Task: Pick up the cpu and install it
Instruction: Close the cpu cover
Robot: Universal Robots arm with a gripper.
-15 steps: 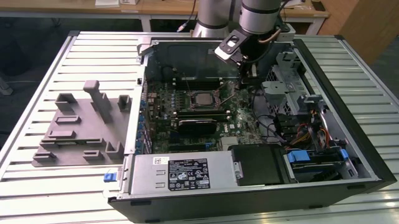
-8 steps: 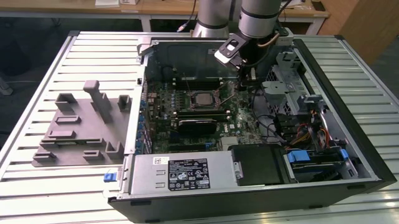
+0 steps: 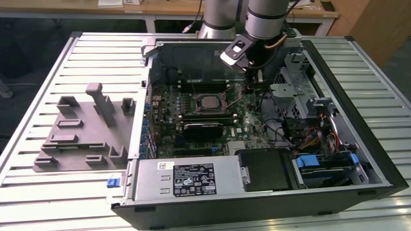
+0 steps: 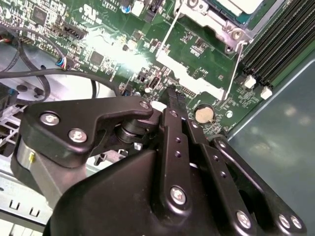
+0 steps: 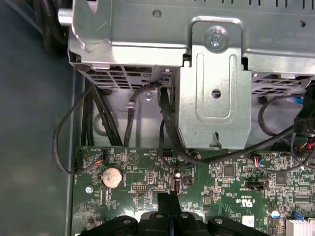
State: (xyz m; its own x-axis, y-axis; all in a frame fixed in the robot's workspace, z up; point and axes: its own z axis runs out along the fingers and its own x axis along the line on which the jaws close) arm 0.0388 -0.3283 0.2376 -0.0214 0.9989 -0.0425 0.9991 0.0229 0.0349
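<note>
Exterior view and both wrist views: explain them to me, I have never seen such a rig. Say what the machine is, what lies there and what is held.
The machine is one robot arm reaching into an open computer case that lies on a slatted metal table. The exterior view comes from a camera off the arm; both wrist views come from cameras riding on it, looking past its gripper at the green motherboard. Grey fixture blocks lie beside the case, on the exterior view's left. The gripper's fingers are pressed together, holding nothing I can see. The cpu, a pale silvery square, sits on that motherboard.
</note>
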